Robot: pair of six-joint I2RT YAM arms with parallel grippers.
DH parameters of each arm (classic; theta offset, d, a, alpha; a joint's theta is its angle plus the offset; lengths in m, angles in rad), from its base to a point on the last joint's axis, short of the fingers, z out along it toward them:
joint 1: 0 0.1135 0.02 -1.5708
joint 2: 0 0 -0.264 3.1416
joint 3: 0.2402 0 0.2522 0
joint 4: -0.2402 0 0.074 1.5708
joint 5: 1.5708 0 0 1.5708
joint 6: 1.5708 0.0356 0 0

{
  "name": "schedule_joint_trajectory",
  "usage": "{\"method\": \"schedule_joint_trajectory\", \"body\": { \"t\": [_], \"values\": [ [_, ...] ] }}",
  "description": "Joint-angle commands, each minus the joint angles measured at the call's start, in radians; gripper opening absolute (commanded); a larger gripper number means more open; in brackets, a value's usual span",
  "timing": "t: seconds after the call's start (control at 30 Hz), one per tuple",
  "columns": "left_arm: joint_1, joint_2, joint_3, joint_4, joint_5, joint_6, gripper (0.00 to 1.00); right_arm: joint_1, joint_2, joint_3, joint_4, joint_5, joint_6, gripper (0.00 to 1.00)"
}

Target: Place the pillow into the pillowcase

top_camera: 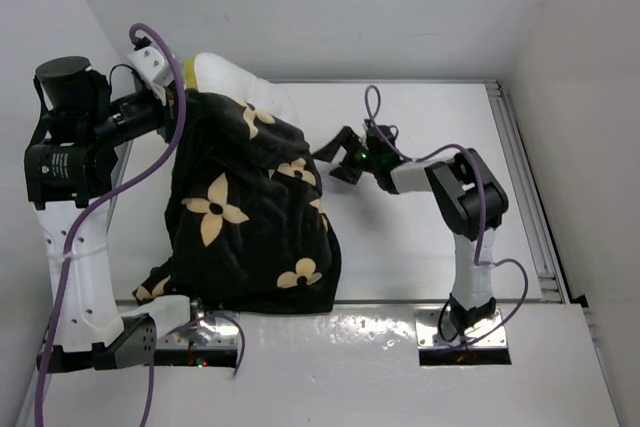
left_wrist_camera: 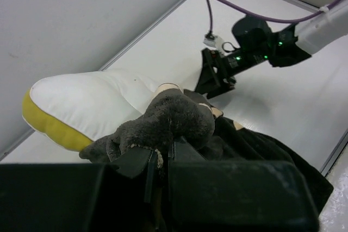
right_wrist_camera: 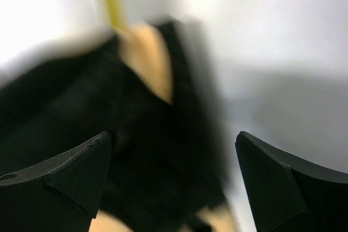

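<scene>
The black pillowcase with tan flowers covers most of the pillow; only the pillow's cream top corner sticks out at the far end. My left gripper is shut on a bunched edge of the pillowcase and holds it up next to the exposed pillow corner. My right gripper is open and empty, just right of the pillowcase. In the right wrist view, blurred, the pillowcase lies between and beyond the spread fingers.
White walls close in the table at the back and on both sides. A metal rail runs along the right edge. A shiny strip crosses the front by the arm bases.
</scene>
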Motion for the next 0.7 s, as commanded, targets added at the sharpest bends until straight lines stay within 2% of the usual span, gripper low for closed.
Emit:
{"method": "schedule_joint_trajectory", "body": {
  "t": [0.0, 0.07, 0.17, 0.37, 0.5, 0.57, 0.6, 0.67],
  "values": [
    [-0.022, -0.020, 0.020, 0.108, 0.020, -0.029, 0.00, -0.039, -0.122, -0.162, 0.119, 0.006, -0.051, 0.93],
    [-0.026, -0.013, 0.021, 0.115, 0.014, -0.030, 0.00, -0.063, -0.159, -0.290, 0.180, -0.003, -0.032, 0.93],
    [-0.031, -0.001, 0.032, 0.115, 0.005, -0.032, 0.00, -0.059, -0.152, -0.359, 0.350, -0.062, 0.008, 0.93],
    [-0.048, 0.014, 0.055, 0.113, -0.006, -0.037, 0.00, 0.016, -0.026, -0.261, 0.496, -0.097, 0.077, 0.91],
    [-0.054, 0.004, 0.053, 0.101, -0.037, -0.017, 0.00, 0.051, 0.035, -0.201, 0.501, -0.084, 0.109, 0.85],
    [-0.055, 0.002, 0.053, 0.101, -0.043, -0.014, 0.00, 0.058, 0.058, -0.199, 0.504, -0.077, 0.117, 0.76],
    [-0.057, 0.000, 0.053, 0.096, -0.043, -0.014, 0.00, 0.056, 0.061, -0.214, 0.509, -0.069, 0.139, 0.57],
    [-0.058, 0.000, 0.052, 0.096, -0.045, -0.009, 0.00, 0.041, 0.040, -0.250, 0.523, -0.048, 0.152, 0.34]
  ]
}}
